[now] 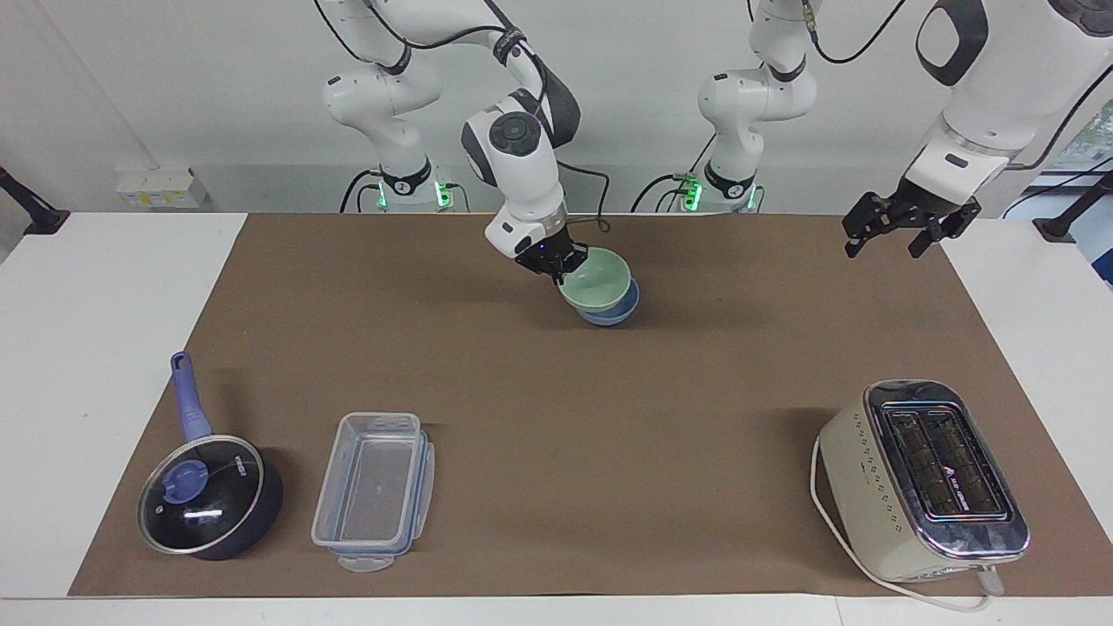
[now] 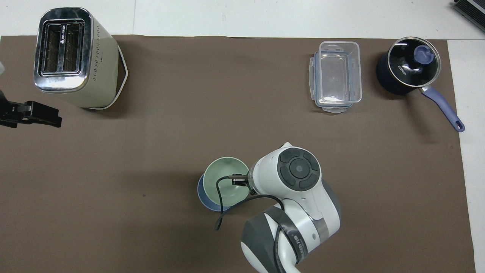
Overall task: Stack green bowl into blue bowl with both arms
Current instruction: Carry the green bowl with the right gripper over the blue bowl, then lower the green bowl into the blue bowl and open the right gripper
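Presently the right tool (image 1: pixel 561 268) is clamped on the rim of the pale mint-green bowl (image 1: pixel 598 278), over the light periwinkle-blue bowl (image 1: pixel 616 309) and almost covering it; contact cannot be told. Left tool (image 1: pixel 904 228) hangs spread and unladen at the left arm's end of the bench. Farther from the robots stand a cream toaster (image 1: pixel 922 482), clear plastic container (image 1: pixel 374 491) and dark blue lidded saucepan (image 2: pixel 407 70) marked "KONKA".

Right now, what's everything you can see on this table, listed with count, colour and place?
Pale mint-green bowl: one, held over the blue bowl.
Periwinkle-blue bowl: one, mid-mat, near the robots.
Cream two-slot toaster: one, left arm's end.
Clear plastic container: one, beside the saucepan.
Dark blue lidded saucepan: one, right arm's end.
Brown mat: one, covering the table.
Right gripper: black, shut on the green bowl's rim.
Left gripper: black, open, waiting above the mat's edge.
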